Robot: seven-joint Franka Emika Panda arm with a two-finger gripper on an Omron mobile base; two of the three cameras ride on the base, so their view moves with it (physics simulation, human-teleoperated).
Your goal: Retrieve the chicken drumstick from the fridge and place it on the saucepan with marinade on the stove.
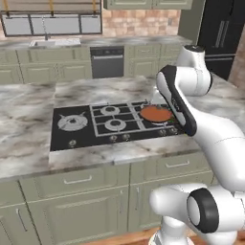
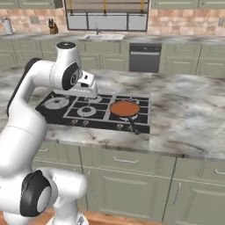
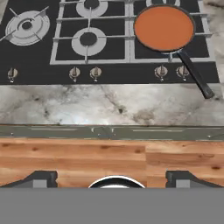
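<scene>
The saucepan with marinade (image 1: 155, 114) (image 2: 125, 108) (image 3: 164, 27) sits on the right front burner of the stove (image 1: 81, 136) (image 2: 101, 122) (image 3: 109, 74), its long black handle pointing toward the counter's front edge. The black fridge (image 1: 222, 33) stands far back on the right with both doors closed. The chicken drumstick is out of view. My gripper (image 3: 111, 179) hangs open and empty above the island's front edge, on the near side of the stove and left of the pan; its two fingertips (image 3: 41, 178) stand wide apart.
The stove is set in a marble island counter (image 1: 28, 119) (image 2: 189, 110) with green drawers below. At the back are a sink (image 1: 55, 42), a black dishwasher panel (image 1: 107, 62) (image 2: 144, 57) and a knife block (image 2: 53, 27). Wooden floor (image 3: 109, 157) lies below the hand.
</scene>
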